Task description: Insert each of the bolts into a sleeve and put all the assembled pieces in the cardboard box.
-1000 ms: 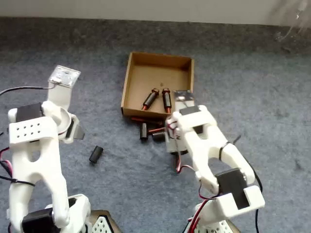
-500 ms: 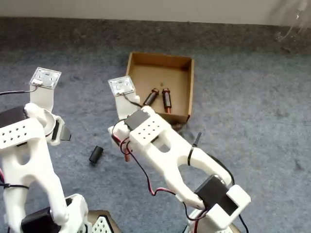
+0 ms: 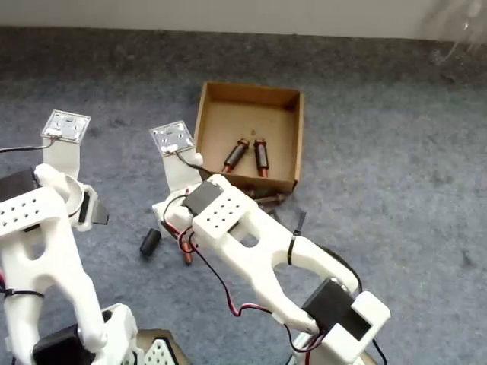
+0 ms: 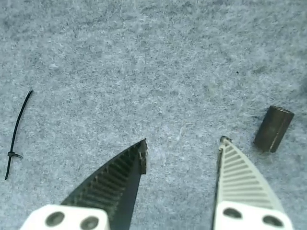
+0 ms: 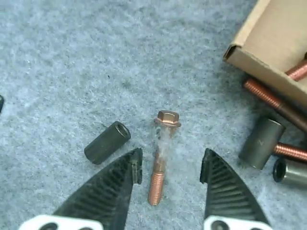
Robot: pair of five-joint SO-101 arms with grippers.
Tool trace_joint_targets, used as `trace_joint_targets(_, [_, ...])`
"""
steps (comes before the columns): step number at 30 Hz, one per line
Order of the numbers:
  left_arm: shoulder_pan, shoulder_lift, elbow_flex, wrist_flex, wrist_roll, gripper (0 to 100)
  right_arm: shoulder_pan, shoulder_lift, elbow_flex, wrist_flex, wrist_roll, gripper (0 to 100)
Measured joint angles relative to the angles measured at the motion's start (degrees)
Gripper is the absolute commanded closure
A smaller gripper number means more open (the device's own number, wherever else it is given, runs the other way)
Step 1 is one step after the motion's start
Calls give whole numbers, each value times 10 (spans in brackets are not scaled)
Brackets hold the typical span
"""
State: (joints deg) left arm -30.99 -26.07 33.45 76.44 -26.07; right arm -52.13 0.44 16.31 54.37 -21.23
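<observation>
The cardboard box sits at the table's middle back with two assembled pieces inside. A copper bolt lies on the grey carpet between the fingers of my open right gripper, not gripped. Beside it lies a dark sleeve; from above, this sleeve rests left of the bolt. Over bare carpet, my left gripper stands open and holds nothing, with that sleeve just outside its white finger.
More bolts and sleeves lie in a pile against the box's front wall. A black cable tie lies on the carpet, another is fastened around the right arm. Carpet to the right is free.
The right arm swung left from the box front to above the loose bolt and sleeve. The left arm drew back slightly to the left.
</observation>
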Motion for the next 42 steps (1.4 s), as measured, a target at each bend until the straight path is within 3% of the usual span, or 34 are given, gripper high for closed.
trace_joint_targets(4, [1,0,0,0,0,774,40,0,0,76,0,998])
trace_joint_targets(10, [76,0,0,25,12,774,134,-62,-6,150,58,995])
trace_joint_targets(19, [293,0,16,33,154,779,238,-279,225,146,174,995])
trace_joint_targets(23, [362,0,75,-37,227,779,285,-311,331,101,190,992])
trace_joint_targets(30, [379,0,186,-196,293,780,294,-315,375,76,193,992])
trace_joint_targets(37, [379,17,191,-231,313,780,295,-318,375,75,193,992])
trace_joint_targets(42, [379,114,185,-254,316,780,295,-318,375,74,193,992])
